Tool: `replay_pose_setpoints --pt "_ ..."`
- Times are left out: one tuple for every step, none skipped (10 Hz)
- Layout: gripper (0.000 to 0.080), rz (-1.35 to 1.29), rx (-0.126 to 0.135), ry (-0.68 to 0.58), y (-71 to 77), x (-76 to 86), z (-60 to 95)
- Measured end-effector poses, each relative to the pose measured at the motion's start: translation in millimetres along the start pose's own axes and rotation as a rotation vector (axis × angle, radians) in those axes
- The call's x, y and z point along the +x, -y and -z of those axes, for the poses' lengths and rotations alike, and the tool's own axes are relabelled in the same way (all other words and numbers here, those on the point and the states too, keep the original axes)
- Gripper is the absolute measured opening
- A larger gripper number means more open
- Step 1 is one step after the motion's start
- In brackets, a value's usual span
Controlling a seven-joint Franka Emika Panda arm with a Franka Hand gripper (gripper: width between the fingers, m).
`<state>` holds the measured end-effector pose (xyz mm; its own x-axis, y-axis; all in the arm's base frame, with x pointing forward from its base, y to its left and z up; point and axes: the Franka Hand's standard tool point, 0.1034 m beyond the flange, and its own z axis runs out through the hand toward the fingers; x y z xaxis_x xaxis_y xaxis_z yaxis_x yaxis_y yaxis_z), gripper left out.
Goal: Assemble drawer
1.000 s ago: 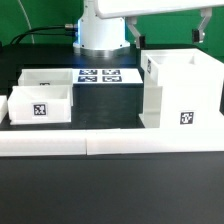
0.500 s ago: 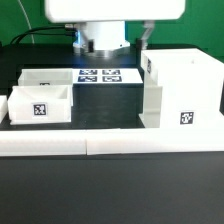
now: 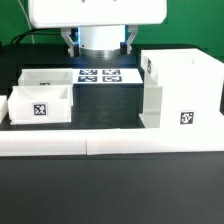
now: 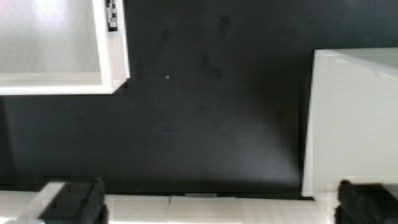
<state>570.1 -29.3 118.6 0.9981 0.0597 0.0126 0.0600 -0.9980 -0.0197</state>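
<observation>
The gripper [image 4: 221, 197] is empty, fingers wide apart, above the black table [image 3: 110, 118]. The front tray [image 3: 42, 104] sits to one side of it, the tall housing [image 3: 180, 90] to the other. Best to drop straight over one tray wall, then pinch gently.

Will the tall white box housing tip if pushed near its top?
Possibly. The tall white plastic box housing stands upright, so a high push may tip it. It looks hollow, likely light; its walls appear stiff.

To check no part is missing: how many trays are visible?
3, all at the exterior view's left: the front tray, the rear tray just behind it and one cut off by the picture's edge. The housing could hide more.
</observation>
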Motion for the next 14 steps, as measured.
replay_pose_setpoints --pt "0.0649 0.000 0.000 0.000 0.0 0.0 -0.1" --pt "0.0649 0.033 0.006 0.000 -4.0 -3.0 -2.1" --pt "0.0649 0.039 0.015 -0.003 -14.3 -11.4 -8.8" --pt "0.0649 0.043 0.010 -0.006 -20.7 -18.1 -14.8" --pt "0.0649 0.039 0.007 -0.014 -25.9 -23.7 -22.8" --pt "0.0649 0.024 0.006 -0.017 -29.9 -29.5 -33.2" --pt "0.0649 0.019 0.000 -0.020 -31.6 -32.3 -42.7" --pt "0.0649 0.011 0.001 -0.012 -32.6 -35.2 -50.6" --pt "0.0649 0.003 0.003 -0.002 -36.5 -38.9 -56.1" --pt "0.0649 -0.006 0.003 0.005 -40.7 -41.8 -60.0" --pt "0.0649 -0.002 0.004 0.002 -38.5 -39.9 -58.8" --pt "0.0649 -0.001 0.004 0.003 -38.2 -40.0 -59.0" --pt "0.0649 -0.002 0.004 0.003 -38.5 -40.2 -59.3" --pt "0.0649 -0.002 0.004 0.004 -39.3 -40.6 -59.7"
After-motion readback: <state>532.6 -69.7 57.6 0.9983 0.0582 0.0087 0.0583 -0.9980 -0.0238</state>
